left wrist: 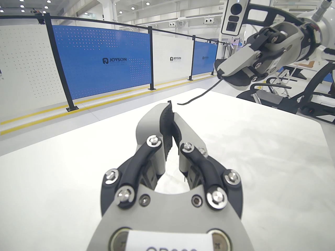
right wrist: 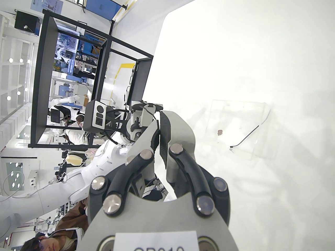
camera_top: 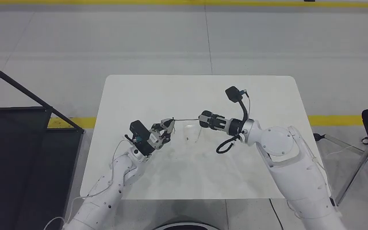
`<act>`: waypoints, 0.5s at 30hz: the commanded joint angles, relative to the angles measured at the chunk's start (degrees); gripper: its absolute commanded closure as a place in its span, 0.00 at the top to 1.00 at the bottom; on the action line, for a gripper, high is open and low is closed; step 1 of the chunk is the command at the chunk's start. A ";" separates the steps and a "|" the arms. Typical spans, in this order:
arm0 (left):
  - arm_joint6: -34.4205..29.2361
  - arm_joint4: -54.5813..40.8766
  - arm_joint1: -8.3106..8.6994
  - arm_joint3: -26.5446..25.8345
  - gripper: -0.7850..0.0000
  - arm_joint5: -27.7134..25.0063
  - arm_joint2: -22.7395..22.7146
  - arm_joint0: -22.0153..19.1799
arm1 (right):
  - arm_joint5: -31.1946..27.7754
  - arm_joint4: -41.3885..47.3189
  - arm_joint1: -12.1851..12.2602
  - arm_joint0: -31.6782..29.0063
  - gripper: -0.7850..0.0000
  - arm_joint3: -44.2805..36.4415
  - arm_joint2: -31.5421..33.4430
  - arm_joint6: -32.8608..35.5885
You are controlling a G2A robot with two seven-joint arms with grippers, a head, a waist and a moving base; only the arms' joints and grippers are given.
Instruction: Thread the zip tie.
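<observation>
Zip tie (left wrist: 199, 96) is pinched in the clenched right gripper (left wrist: 221, 75) above the table (left wrist: 261, 158), its loose end hung just beside the left gripper (left wrist: 170, 104) tips. That left gripper is seen pressed closed as well.

The top view looks steeply down from above the arms onto the white worktop (camera_top: 195, 92), far enough off to take in all of it and the floor (camera_top: 172, 40) beyond. The left wrist view sits close behind the left gripper (left wrist: 170, 109), low and nearly level, facing across the worktop to the right gripper (left wrist: 226, 75) and a fence (left wrist: 104, 61) behind. The right wrist view, rolled sideways, sits as close behind its own fingers (right wrist: 180, 129) and faces back toward the left arm (right wrist: 86, 176). All three share the worktop's middle.
</observation>
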 commanded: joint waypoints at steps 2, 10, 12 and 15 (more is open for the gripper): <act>0.00 0.00 0.00 0.00 0.00 0.00 0.00 0.00 | -0.01 0.06 -0.02 0.15 0.00 0.10 -0.13 0.08; 0.00 0.00 0.00 0.00 0.00 0.00 0.00 0.00 | 0.66 0.47 -0.13 0.82 0.00 0.68 -0.45 0.22; 0.00 0.00 0.00 0.00 0.00 0.00 0.00 0.00 | 0.80 0.50 -0.15 1.01 0.00 0.84 -0.56 0.30; 0.00 0.00 0.00 0.00 0.00 0.00 0.00 0.00 | 1.16 0.58 -0.20 1.24 0.00 1.03 -0.72 0.31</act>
